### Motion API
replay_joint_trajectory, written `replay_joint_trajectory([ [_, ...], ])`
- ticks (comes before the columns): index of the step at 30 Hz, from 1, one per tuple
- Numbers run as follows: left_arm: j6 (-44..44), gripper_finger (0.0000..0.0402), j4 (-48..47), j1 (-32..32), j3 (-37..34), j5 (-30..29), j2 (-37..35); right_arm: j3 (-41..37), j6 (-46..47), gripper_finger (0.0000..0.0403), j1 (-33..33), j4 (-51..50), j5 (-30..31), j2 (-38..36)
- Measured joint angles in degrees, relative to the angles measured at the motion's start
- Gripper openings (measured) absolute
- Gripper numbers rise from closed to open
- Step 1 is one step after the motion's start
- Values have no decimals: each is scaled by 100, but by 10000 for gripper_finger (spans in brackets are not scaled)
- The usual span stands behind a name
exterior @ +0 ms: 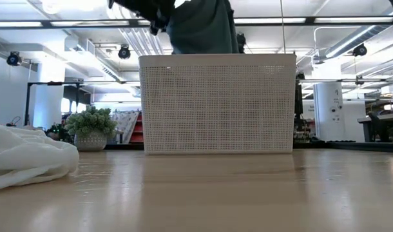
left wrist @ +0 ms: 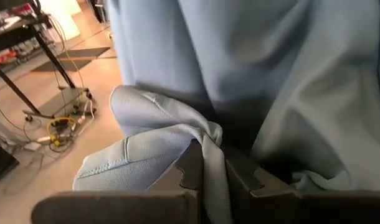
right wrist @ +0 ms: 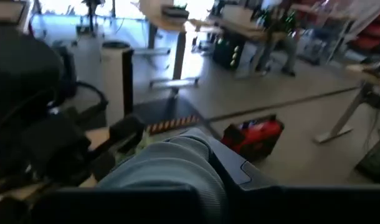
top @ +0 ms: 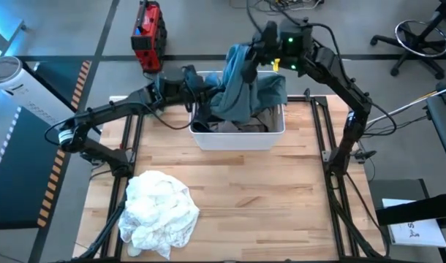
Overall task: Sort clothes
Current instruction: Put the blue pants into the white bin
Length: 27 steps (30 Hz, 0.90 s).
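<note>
A grey-green garment [top: 245, 84] hangs over the white bin [top: 202, 139] at the table's far middle, held up by both grippers; in the low view the garment [exterior: 203, 29] drops behind the bin's front wall [exterior: 216, 103]. My left gripper [top: 199, 86] is shut on its left side. My right gripper [top: 250, 64] is shut on its top, higher up. Tan and dark grey clothes [top: 241, 126] lie in the bin. A white lacy piece [top: 159, 212] lies crumpled on the near left of the table. My left gripper pinches a bunched fold [left wrist: 210, 155] of the grey-green garment between its two fingers [left wrist: 191, 169], coming nearly level from the table's left. The cloth wraps over the fingertips, and the rest hangs beyond them. My right gripper is shut on a rolled fold [right wrist: 174, 165] of the same garment near its top, coming from the table's right. The cloth bulges over the fingers [right wrist: 237, 168] and hides the place of contact. The garment hangs below it into the bin.
A small green plant [exterior: 90, 129] stands beyond the table's far left. A red box [top: 148, 33] sits on the floor behind the table. Bare wood lies between the bin and the near edge, right of the white piece.
</note>
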Motion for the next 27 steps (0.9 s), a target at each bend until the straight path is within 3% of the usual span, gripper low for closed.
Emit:
replay_joint_trajectory([
  [4, -182, 46, 188, 0, -425, 0, -221, -2, -77, 0, 3, -408, -97, 85],
  [17, -284, 240, -282, -37, -567, -30, -1424, -4, -518, 0, -239, -872, -75, 114],
  [21, -284, 251, -488, -149, -606, -255, -1978, -4, -557, 0, -279, -1068, -338, 240],
  [27, -277, 217, -448, -612, -918, -334, -2789, -35, -558, 0, -312, -1657, -695, 762],
])
